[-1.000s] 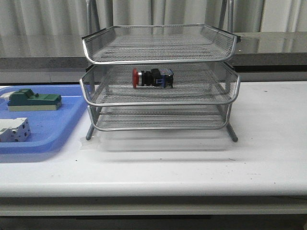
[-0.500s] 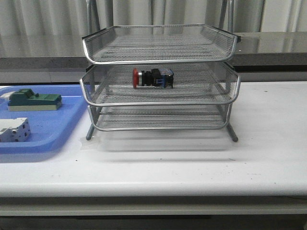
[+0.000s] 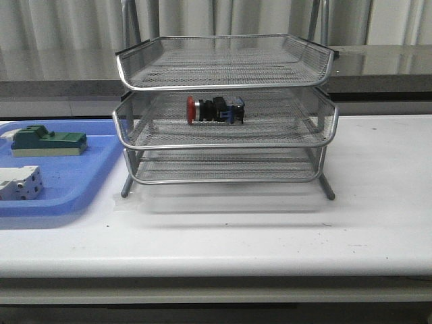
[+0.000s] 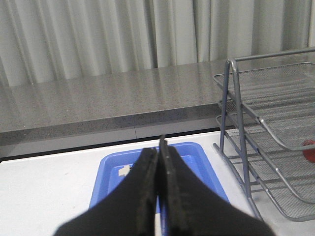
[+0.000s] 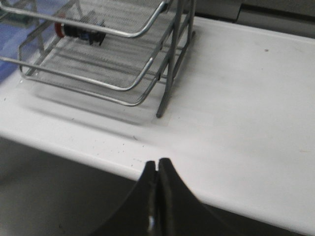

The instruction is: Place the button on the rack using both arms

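Silver wire mesh makes the rack, which stands on the white bench with three trays one above the other. The button lies on its side in the middle tray, its red head turned toward the robot's left and its black-and-blue body toward the right. The front view shows the whole rack and, to its left, a blue tray that holds a green block and a white-grey block; it shows no arm at all. The left wrist view gives what the front view does not: the left pincer, its two black fingers pressed together with nothing between them, held in front of the blue tray, with the side of the rack near by. In this view only a small red part of the button is visible at the edge, behind the mesh, well apart from the pincer. The right wrist view shows the right pincer, also closed and empty, near the front edge of the bench. From there the button is seen through the wire of the rack, on the far side of the rack's leg and well apart from the fingers.
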You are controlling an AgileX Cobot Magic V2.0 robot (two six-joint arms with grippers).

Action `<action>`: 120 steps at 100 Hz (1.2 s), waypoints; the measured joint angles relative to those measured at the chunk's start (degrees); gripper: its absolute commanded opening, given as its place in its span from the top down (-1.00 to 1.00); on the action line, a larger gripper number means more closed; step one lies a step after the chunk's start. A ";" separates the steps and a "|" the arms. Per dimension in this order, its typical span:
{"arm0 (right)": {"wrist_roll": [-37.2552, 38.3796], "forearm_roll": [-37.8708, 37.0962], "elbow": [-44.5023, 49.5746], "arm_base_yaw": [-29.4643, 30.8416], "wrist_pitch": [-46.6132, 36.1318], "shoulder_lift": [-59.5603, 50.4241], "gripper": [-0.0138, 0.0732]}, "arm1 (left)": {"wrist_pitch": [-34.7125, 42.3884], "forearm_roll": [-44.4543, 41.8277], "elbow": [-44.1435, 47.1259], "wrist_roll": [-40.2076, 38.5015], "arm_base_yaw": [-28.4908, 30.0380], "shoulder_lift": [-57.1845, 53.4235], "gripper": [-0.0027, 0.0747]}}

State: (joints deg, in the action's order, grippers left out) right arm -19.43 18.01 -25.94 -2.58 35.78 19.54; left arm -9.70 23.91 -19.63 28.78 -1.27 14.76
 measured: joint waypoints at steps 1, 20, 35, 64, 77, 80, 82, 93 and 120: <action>0.28 -0.20 0.27 0.00 -0.60 -0.28 0.82 | 0.00 0.00 0.00 0.00 0.00 0.00 0.98; 7.84 -5.13 7.38 0.00 -6.00 -8.26 0.82 | 0.00 0.00 0.00 0.00 0.00 0.00 0.98; 12.87 -9.41 12.19 0.00 -7.81 -13.66 0.82 | 0.00 0.00 0.00 0.00 0.00 0.00 0.98; 16.20 -11.98 21.47 0.00 -16.74 -20.02 0.82 | 0.00 0.00 0.00 0.00 0.00 0.00 0.98; 17.04 -12.07 25.23 0.00 -20.12 -20.17 0.82 | 0.00 0.00 0.00 0.00 0.00 0.00 0.98; 17.31 -12.07 25.89 0.00 -20.98 -20.17 0.82 | 0.00 0.00 0.00 0.00 0.00 0.00 0.98; 17.33 -12.07 26.35 0.00 -21.41 -20.17 0.82 | 0.00 0.00 0.00 0.00 0.00 0.00 0.98; 17.66 -12.07 27.44 0.00 -22.71 -20.17 0.82 | 0.00 0.00 0.00 0.00 0.00 0.00 0.98; 17.66 -12.07 27.46 0.00 -25.27 -20.17 0.82 | 0.00 0.00 0.00 0.00 0.00 0.00 0.98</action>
State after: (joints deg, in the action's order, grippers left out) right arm -1.77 5.95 1.52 -2.58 10.51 -0.63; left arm -9.70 23.91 -19.63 28.78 -1.27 14.76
